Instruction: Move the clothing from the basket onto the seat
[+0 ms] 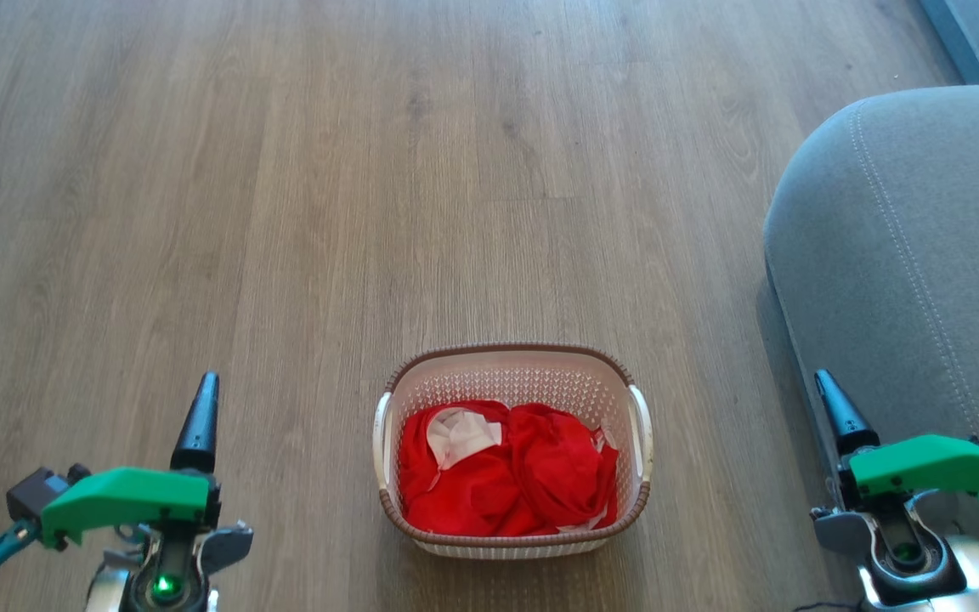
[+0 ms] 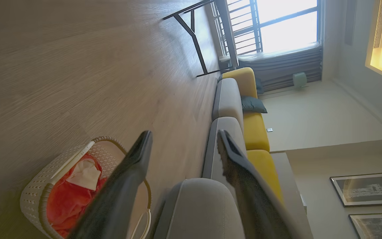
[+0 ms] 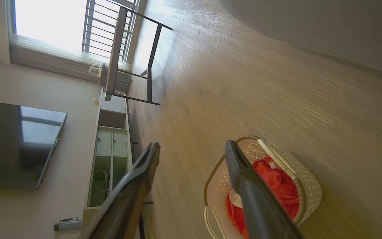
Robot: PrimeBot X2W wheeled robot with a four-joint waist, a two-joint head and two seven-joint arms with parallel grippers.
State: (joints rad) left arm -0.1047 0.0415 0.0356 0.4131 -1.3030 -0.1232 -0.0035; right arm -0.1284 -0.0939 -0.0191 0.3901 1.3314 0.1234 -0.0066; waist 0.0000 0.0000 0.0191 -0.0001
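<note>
Head view: we see the basket on the floor, the clothing piled inside it and the seat off to its right. The left gripper and right gripper flank it, touching nothing.
Left wrist view: our fingers are spread wide and empty, with the basket at lower left.
Right wrist view: fingers wide apart and empty, the basket behind the right one.

We're in a home living room: grey-and-yellow sofa, wall-mounted television, framed pictures, wood-plank floor, bright window.
</note>
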